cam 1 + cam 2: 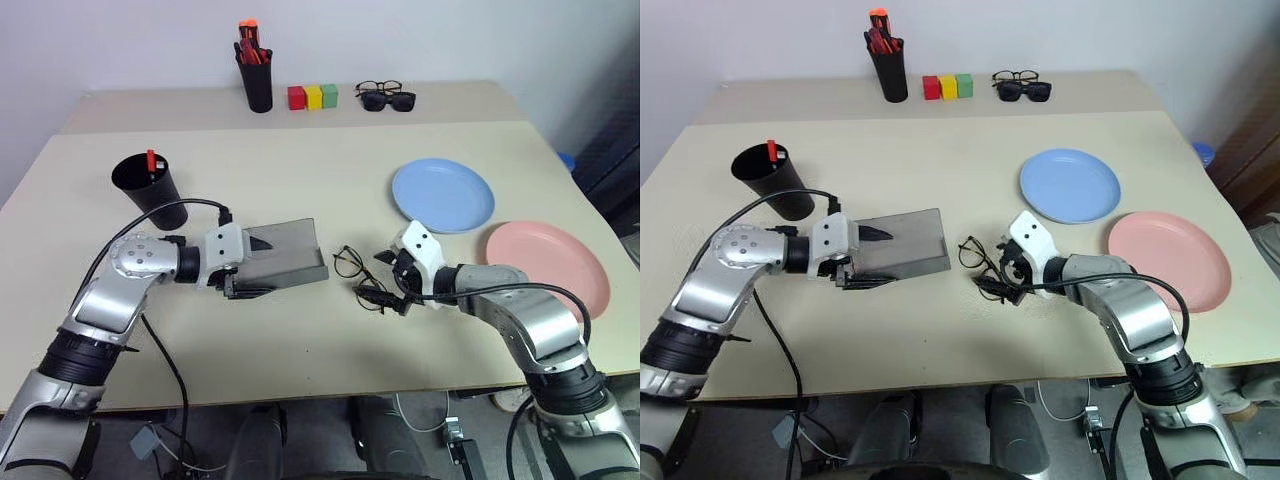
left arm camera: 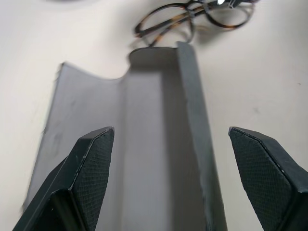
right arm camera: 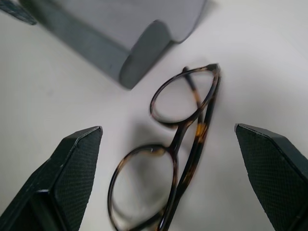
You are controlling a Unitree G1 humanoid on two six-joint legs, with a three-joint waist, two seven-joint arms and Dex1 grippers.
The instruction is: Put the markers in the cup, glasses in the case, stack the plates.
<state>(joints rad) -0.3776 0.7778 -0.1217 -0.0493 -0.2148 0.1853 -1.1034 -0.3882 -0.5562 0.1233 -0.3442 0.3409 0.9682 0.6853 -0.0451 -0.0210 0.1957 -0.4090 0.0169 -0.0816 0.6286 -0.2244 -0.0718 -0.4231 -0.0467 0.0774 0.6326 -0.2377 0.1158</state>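
Left claw (image 2: 171,178) spread wide over the open grey case (image 1: 285,256), near the surface's (image 1: 300,350) middle. Right claw (image 3: 168,180) likewise agape, straddling the glasses (image 3: 178,154) lying just beside the case's end, toward the front edge.

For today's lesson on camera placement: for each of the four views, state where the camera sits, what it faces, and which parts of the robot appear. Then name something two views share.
Left eye view: head camera, looking forward and down over the table; both arms show.
Right eye view: same head, same scene, both arms.
Left wrist view: along the open left gripper, facing the open case.
Right wrist view: along the open right gripper, facing the glasses lying on the table.
Shared: both wrist views show the case and the glasses.
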